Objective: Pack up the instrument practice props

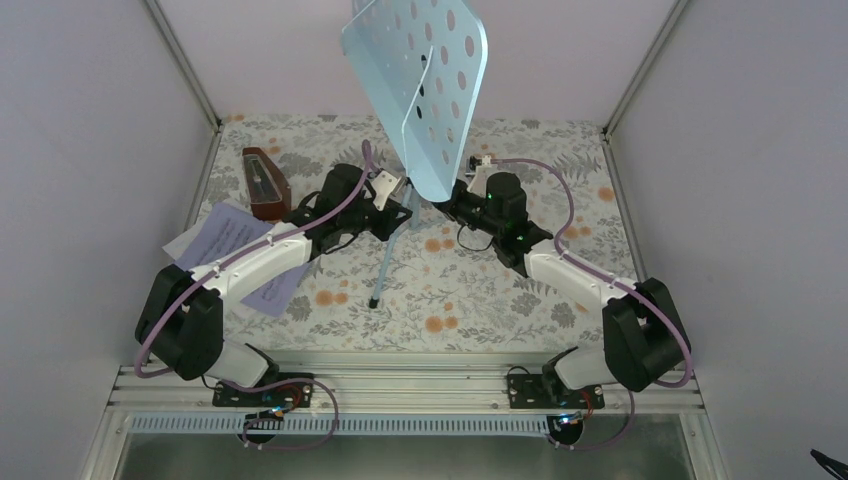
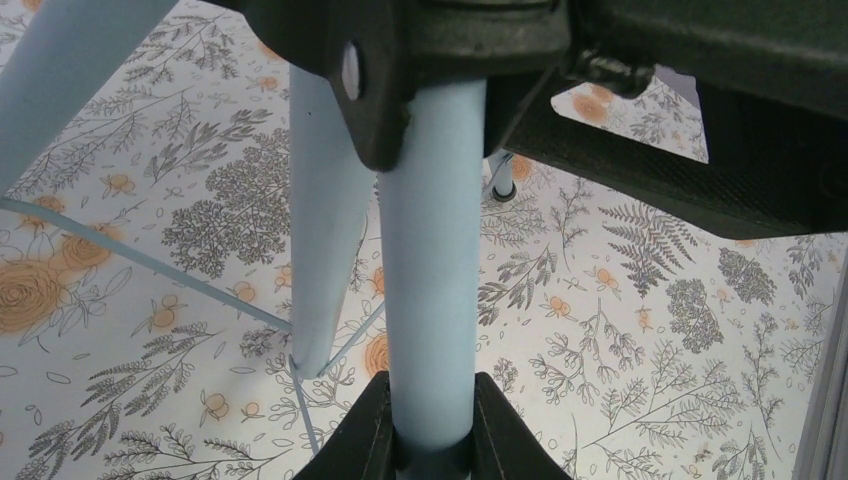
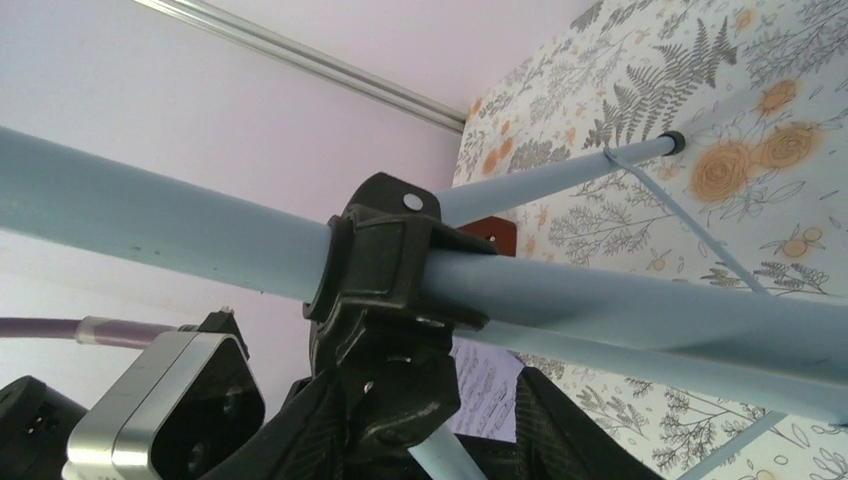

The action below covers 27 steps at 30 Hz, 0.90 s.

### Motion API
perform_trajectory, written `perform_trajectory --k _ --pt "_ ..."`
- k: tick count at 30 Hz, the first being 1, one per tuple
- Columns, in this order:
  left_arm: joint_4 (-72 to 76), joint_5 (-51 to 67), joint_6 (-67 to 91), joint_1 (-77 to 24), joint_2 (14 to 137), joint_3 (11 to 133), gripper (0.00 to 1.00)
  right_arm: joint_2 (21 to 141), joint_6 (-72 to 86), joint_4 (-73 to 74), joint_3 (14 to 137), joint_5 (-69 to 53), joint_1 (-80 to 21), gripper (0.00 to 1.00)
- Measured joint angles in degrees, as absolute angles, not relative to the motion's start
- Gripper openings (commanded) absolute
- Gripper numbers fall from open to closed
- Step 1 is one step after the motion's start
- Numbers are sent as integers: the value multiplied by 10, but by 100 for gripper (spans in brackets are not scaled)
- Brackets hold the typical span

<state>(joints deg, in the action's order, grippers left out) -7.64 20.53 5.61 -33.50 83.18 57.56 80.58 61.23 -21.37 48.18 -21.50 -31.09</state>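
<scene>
Fold-down time for the pale-blue music stand [image 1: 420, 90], upright on its tripod legs [image 1: 385, 265] on the floral-print table [image 1: 480, 290], with the perforated desk tilted up high. Pinching one of the stand's tripod legs [image 2: 430, 250] with the left gripper [image 2: 430, 400], a little way along from the black collar [image 2: 400, 80], with both fingers [image 2: 350, 450] pressed flat to the tube, no gap anywhere. On the stand's far side, straddling that same collar [image 3: 390, 270] with the right gripper [image 3: 435, 410]: one finger [image 3: 320, 430] hard up against the black plastic, a sliver of daylight beside the other, so impossible to call as a firm hold yet.

Best way through this step, at a guess: hold the leg dead steady with the left, no twisting. Seat the right squarely on the collar before any push, well clear of the thin wire braces [image 3: 690, 220]. Then slide straight along the centre tube to draw the legs in, slow and in line. Mind that top-heavy desk, likely to swing. Left of the stand and toward the back, the reddish-brown wooden metronome [image 1: 265, 185]; left of the stand and nearer the front, the printed sheet-music pages [image 1: 225, 235], partly under the left arm. Both for later.
</scene>
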Motion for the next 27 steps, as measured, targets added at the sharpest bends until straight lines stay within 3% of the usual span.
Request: perform_trajectory --k 3,6,13,27 --pt "-78 205 56 -335 832 577 5 806 609 -214 482 -204 -311 38" --pt "-81 205 56 -335 833 579 3 806 607 -219 482 -197 -311 30" --pt "-81 204 55 -335 833 579 2 806 598 -229 483 -188 -311 25" --pt "-85 200 55 -335 833 581 2 805 556 -244 479 -185 -314 4"
